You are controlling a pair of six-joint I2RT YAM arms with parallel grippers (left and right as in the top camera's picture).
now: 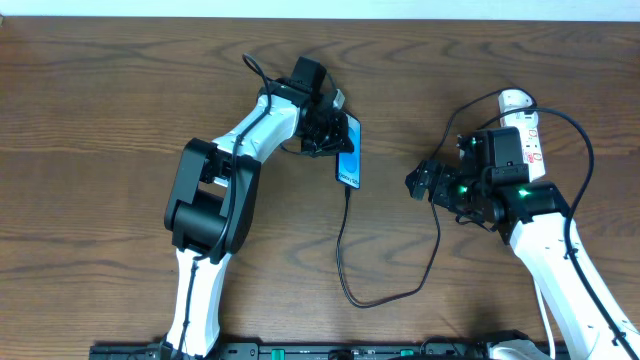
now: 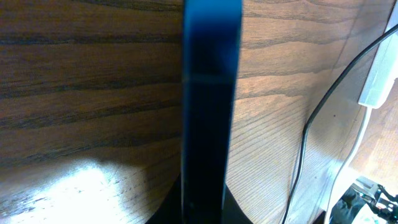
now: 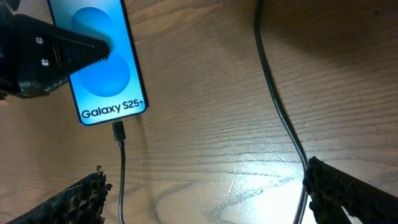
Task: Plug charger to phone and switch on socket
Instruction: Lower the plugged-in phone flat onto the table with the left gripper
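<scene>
The phone (image 1: 349,158) is held tilted above the wooden table with its cyan screen up, reading "Galaxy S25+" in the right wrist view (image 3: 102,62). My left gripper (image 1: 328,130) is shut on the phone's upper part. In the left wrist view the phone is a dark blue edge (image 2: 211,112) between the jaws (image 2: 202,214). The charger's black connector tip (image 3: 118,132) sits at the phone's bottom edge and looks inserted. Its cable (image 1: 345,260) loops toward me and then right. My right gripper (image 1: 420,182) is open and empty (image 3: 205,171), right of the phone. The white socket (image 1: 527,125) lies behind my right arm, partly hidden.
A second run of the black cable (image 3: 273,93) crosses the table near my right gripper's right finger. The cable (image 2: 308,130) and a white piece of the socket (image 2: 379,81) show at the right of the left wrist view. The table's far edge is at the top.
</scene>
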